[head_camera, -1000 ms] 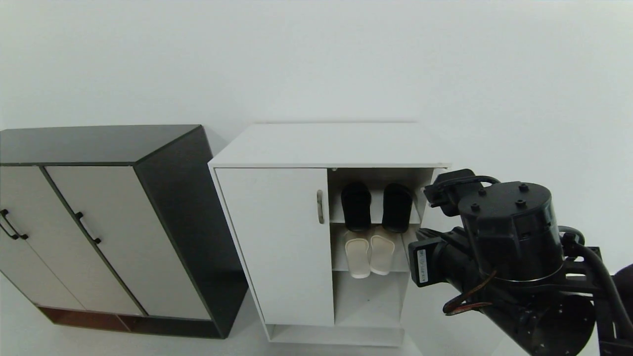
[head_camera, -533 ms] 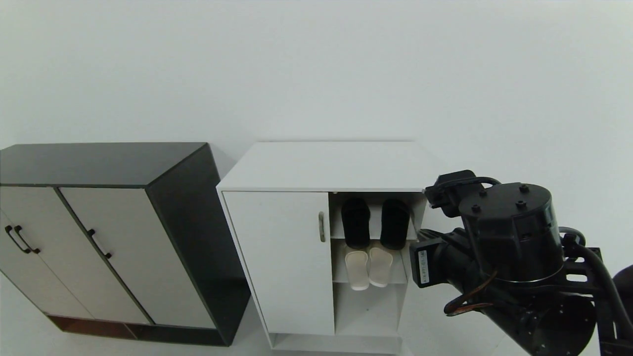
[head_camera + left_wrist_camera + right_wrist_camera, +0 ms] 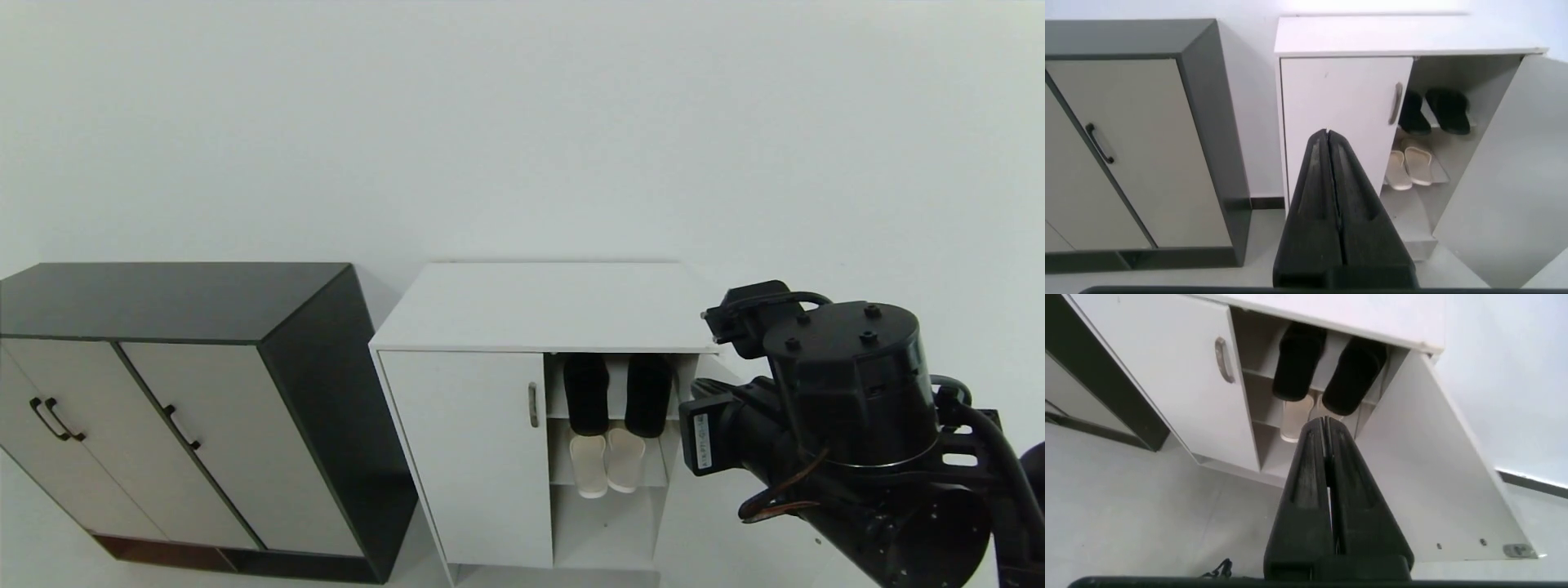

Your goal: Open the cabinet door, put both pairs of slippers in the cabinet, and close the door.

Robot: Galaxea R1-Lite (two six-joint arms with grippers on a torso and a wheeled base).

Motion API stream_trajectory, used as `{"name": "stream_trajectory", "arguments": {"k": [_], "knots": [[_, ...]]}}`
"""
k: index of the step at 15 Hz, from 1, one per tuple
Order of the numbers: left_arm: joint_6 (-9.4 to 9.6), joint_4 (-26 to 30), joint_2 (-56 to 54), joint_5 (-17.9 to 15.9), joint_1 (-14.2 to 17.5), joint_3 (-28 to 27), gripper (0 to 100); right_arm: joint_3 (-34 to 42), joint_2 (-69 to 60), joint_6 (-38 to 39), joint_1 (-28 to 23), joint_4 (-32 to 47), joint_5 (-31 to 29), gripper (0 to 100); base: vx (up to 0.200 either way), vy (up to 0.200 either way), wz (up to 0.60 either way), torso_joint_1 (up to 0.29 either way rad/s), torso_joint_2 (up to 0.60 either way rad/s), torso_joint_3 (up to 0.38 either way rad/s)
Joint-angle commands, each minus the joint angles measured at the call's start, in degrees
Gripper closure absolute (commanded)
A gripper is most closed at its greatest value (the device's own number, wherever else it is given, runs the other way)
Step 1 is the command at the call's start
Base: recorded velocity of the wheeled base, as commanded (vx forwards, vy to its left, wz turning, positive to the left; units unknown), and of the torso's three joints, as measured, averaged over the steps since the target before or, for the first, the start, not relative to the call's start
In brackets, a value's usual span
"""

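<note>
The white cabinet [image 3: 547, 306] stands against the wall with a larger dark cabinet [image 3: 171, 302] just beside it on the robot's left, all three of that one's doors closed; it plays no part here. The white one's left door [image 3: 465, 457] is closed. Its right door [image 3: 1437, 482] is swung wide out toward the robot's right, which is why the shelves behind it are on show.

Both pairs are already inside. The black slippers [image 3: 586, 394] sit on the upper shelf, toes inward and heels at the front edge. The white slippers [image 3: 589, 465] lie side by side on the shelf directly below, heels poking a little past its lip. So, to my eye, only the closing is left.

The right gripper [image 3: 1327, 420] hangs in front of the opening beside the door's inner face, fingers pressed together on nothing. I take it that closed fingers make a blunt tip for pushing the panel shut. The left gripper [image 3: 1328, 135] is likewise closed and empty, held back from the closed door near its small metal handle [image 3: 532, 405], out of the swing path.
</note>
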Motion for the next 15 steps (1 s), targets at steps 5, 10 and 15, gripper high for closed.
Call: {"name": "stream_trajectory", "arguments": {"k": [5, 10, 15], "knots": [[0.0, -0.02, -0.01, -0.02, 0.02, 0.0, 100, 1.88, -0.02, -2.08, -0.12, -2.65, -0.09, 100, 0.0, 0.0, 0.0, 0.144, -0.31, -0.164], [0.0, -0.02, -0.01, -0.02, 0.02, 0.0, 100, 2.67, 0.07, -2.78, -0.2, -2.92, 0.09, 100, 0.0, 0.0, 0.0, 0.0, 0.0, 0.0], [0.0, -0.02, -0.01, 0.07, 0.02, 0.0, 100, 3.28, 0.07, -3.49, -0.2, -2.92, 0.26, 100, 0.0, 0.0, -0.12, 0.0, 0.0, 0.0]]}}
